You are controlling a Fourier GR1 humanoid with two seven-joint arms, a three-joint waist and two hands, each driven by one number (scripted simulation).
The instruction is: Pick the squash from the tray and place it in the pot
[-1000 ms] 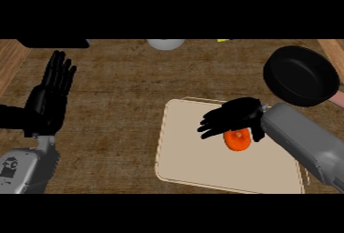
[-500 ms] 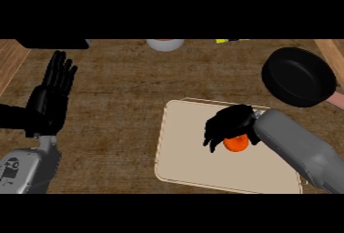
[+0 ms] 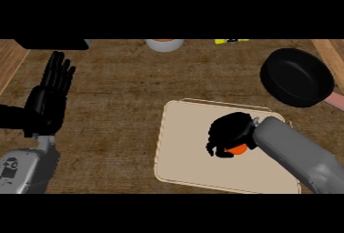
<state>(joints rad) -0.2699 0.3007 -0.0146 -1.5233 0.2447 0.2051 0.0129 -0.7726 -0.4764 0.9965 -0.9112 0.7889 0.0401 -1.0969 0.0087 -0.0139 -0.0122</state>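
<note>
An orange squash (image 3: 236, 149) lies on the beige tray (image 3: 184, 154) in the lower middle of the head view. My right hand (image 3: 227, 132) sits on top of it with its fingers curled down round it, so only a small orange patch shows beneath the palm. The black pot (image 3: 296, 77) stands on the counter at the upper right, beyond the tray, with a pinkish handle at the right edge. My left hand (image 3: 48, 98) rests open at the left side, fingers pointing up.
A white cup-like object (image 3: 164, 44) and a small yellow item (image 3: 229, 41) sit at the far edge of the counter. A dark object (image 3: 52, 44) lies at the top left. Wooden borders run along both sides.
My right hand has lowered onto the squash and its fingers have curled round it, hiding more of it. The view has shifted slightly. The left hand has stayed still.
</note>
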